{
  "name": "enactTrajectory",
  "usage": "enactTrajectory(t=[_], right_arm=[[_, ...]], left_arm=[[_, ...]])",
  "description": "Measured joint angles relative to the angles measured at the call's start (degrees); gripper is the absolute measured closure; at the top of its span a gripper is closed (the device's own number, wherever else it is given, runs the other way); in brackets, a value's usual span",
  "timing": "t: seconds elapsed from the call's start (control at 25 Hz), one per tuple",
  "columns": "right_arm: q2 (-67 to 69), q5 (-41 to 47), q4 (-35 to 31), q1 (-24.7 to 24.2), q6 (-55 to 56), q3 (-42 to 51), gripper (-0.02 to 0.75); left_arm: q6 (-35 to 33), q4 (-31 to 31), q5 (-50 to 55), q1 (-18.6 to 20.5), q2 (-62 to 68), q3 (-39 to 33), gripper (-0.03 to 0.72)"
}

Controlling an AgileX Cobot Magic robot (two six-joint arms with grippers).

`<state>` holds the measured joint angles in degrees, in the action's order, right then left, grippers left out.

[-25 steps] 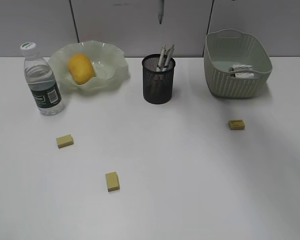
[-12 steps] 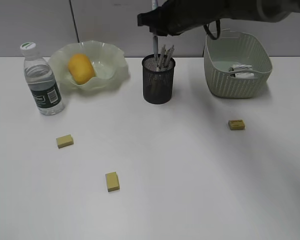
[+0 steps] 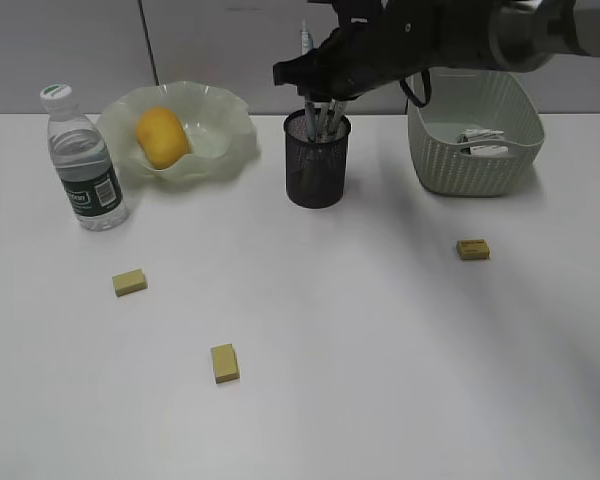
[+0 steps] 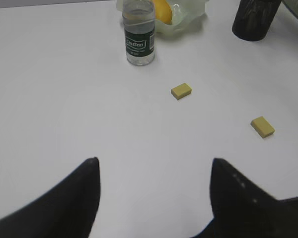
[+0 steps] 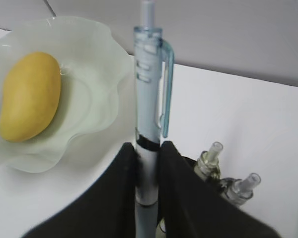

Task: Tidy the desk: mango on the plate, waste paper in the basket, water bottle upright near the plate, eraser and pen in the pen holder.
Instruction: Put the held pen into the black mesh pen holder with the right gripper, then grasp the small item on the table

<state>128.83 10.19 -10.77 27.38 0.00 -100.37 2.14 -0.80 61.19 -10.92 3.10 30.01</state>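
Right gripper [image 5: 148, 171] is clamped on the pen [image 5: 149, 114], barrel upright, lower end in the pen holder [image 3: 317, 165] – other pens sit just right of the fingers. Lower it straight, keep to the gap left of those, then release. Left gripper [image 4: 154, 171] hangs wide open and empty – erasers [image 4: 181, 90] lie ahead of it.

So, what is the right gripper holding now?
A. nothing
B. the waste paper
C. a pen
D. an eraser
C: the right gripper is shut on a pale blue pen, held upright with its lower end in the pen holder, while all three erasers lie on the desk.
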Motion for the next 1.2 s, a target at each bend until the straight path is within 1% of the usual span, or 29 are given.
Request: enactTrajectory(t=[0.24,0.32,0.44,0.6,0.76,1.0,1.12,1.2], right_arm=[[0.0,-0.25,0.51,0.0,-0.3,0.0,0.412],[0.0,-0.37,1.33,0.0,-0.42,0.0,0.388],[-0.63,0.33,1.68,0.0,-0.47,0.0,0.377],[-3.84,4.91,1.68,0.0,-0.47,0.0,0.373],[-7.89,13.7,1.68,0.0,-0.47,-0.07,0.372],[-11.48,33.04,3.19,0.0,-0.47,-0.07,0.367],[-11.67,41.44,4.99,0.0,-0.47,-0.07,0.309],[-11.67,46.11,6.34,0.0,-0.47,-0.07,0.24]], left_arm=[[0.0,0.0,0.0,0.0,0.0,0.0,0.167],[0.0,0.0,0.0,0.0,0.0,0.0,0.167],[0.0,0.0,0.0,0.0,0.0,0.0,0.167],[0.0,0.0,0.0,0.0,0.0,0.0,0.167],[0.0,0.0,0.0,0.0,0.0,0.0,0.167],[0.0,0.0,0.0,0.0,0.0,0.0,0.167],[0.0,0.0,0.0,0.0,0.0,0.0,0.167],[0.0,0.0,0.0,0.0,0.0,0.0,0.167]])
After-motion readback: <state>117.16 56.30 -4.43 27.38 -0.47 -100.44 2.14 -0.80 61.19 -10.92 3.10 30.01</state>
